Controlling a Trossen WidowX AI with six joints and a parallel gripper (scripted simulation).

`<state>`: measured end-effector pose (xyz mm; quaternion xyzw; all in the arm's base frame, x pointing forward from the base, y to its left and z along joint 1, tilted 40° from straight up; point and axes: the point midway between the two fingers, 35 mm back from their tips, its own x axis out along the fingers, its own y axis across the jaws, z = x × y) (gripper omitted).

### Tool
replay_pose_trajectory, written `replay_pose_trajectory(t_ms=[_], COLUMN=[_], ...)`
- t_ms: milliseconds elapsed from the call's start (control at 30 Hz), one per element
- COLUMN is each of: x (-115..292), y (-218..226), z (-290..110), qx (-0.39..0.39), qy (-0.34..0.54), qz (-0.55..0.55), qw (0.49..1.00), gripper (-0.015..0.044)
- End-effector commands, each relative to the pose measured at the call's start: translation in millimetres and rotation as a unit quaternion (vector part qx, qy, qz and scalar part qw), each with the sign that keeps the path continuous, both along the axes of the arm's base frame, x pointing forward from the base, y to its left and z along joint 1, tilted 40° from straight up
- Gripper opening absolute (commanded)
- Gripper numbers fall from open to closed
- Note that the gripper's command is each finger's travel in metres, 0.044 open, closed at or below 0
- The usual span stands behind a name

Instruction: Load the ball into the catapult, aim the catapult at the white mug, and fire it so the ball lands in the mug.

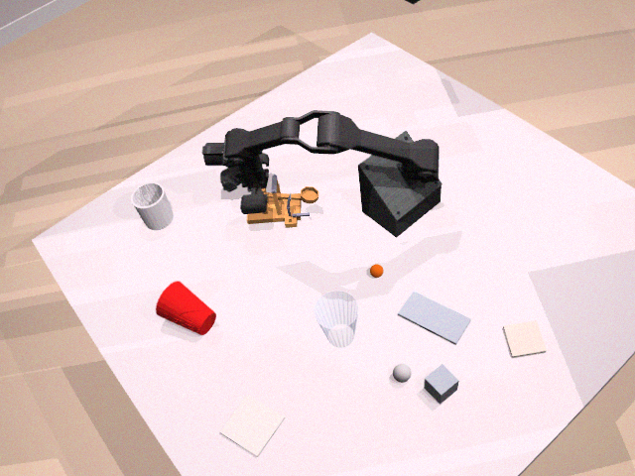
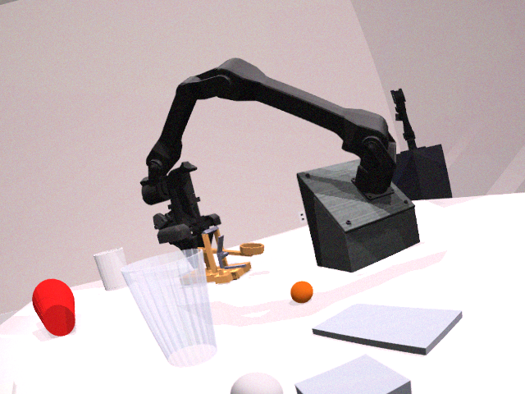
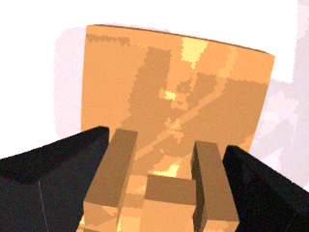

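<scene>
Top view looks down obliquely from afar; exterior sits low, near the table; wrist peers close; all share the orange wooden catapult (image 1: 279, 207) (image 2: 220, 264) (image 3: 174, 116)

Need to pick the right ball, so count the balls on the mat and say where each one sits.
2. The orange ball lies in front of the arm's base, beyond the clear cup. The white ball lies beside the grey cube. None appears hidden.

Red cup (image 1: 185, 308) lies tipped near bench's left edge, clear tumbler (image 1: 336, 317) upright mid-bench, grey slab (image 1: 434, 316), grey cube (image 1: 441, 382) and white ball (image 1: 401, 372) toward front-right, one pale tile toward right, another toward front-left.
</scene>
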<state>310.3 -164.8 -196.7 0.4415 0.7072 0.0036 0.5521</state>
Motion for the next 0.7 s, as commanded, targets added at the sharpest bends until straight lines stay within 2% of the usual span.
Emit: replay_pose_trajectory(t_ms=[0, 33, 533, 600, 667], x=[0, 0, 1, 2, 1], y=[0, 0, -2, -16, -39], z=[0, 0, 2, 18, 45], qx=[-0.001, -0.001, -0.001, -0.001, -0.002], qy=[-0.001, -0.001, -0.001, -0.001, 0.000], qz=[0.001, 0.001, 0.001, 0.000, 0.000], qw=[1.000, 1.000, 1.000, 1.000, 1.000], gripper=[0.0000, 0.0000, 0.0394, 0.0440, 0.0440])
